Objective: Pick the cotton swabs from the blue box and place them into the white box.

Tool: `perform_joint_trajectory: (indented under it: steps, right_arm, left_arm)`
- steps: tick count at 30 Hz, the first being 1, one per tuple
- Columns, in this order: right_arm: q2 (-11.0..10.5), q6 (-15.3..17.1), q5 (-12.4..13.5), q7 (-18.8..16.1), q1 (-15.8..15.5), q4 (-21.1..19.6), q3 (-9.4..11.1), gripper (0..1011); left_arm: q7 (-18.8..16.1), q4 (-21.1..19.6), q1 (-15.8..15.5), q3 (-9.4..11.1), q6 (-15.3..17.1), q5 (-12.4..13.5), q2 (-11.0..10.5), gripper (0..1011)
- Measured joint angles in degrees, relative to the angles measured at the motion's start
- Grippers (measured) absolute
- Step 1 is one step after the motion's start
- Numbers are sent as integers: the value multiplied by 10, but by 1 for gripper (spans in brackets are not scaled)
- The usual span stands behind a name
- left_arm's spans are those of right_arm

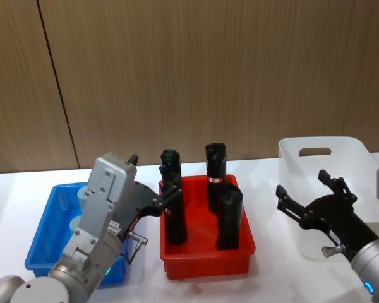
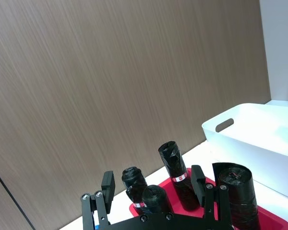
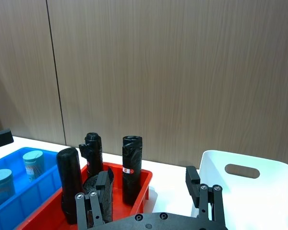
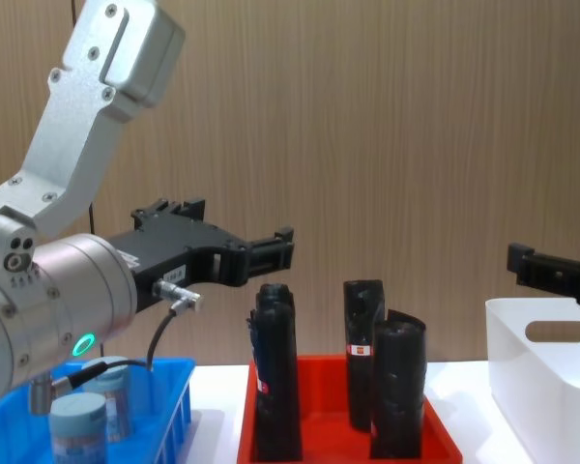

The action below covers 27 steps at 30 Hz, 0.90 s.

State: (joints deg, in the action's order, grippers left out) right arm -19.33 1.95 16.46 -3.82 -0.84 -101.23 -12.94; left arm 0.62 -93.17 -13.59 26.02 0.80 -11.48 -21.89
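Upright in blue box (image 1: 47, 233), 9 o'clock of red tray (image 1: 205, 262): cotton swabs (image 3: 32, 163). L gripper (image 2: 153, 184) raised over box/tray border, fingers spread, empty. At tray's 3 o'clock, white box (image 1: 354, 148); R gripper (image 1: 301, 182) above its 9 o'clock rim, spread wide, empty.

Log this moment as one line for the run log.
left gripper: open, empty, raised by red tray | right gripper: open, empty, by white box | swabs: in blue box

- We see a white table (image 1: 275, 279).
- Directly on it, we find the blue box (image 1: 42, 235) left, a red tray (image 1: 205, 262) mid-table, and the white box (image 1: 355, 163) right.
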Motion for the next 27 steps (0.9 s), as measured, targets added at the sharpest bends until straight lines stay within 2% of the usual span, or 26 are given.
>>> perform_joint_trajectory:
  steps: [6, 11, 20, 21, 27]
  right_arm:
    - [0, 0, 0, 0, 0, 0, 0, 1002]
    - [0, 0, 0, 0, 0, 0, 0, 1002]
    - [0, 0, 0, 0, 0, 0, 0, 1002]
    - [0, 0, 0, 0, 0, 0, 0, 1002]
    - [0, 0, 0, 0, 0, 0, 0, 1002]
  left_arm:
    - [0, 0, 1, -2, 1, -2, -2, 1004]
    - [1, 0, 6, -6, 2, -15, -8, 1004]
    - [-12, -4, 28, -24, -1, -67, -31, 1004]
    - [-12, -4, 28, -24, -1, -67, -31, 1004]
    - [-25, -5, 45, -39, -3, -107, -50, 1004]
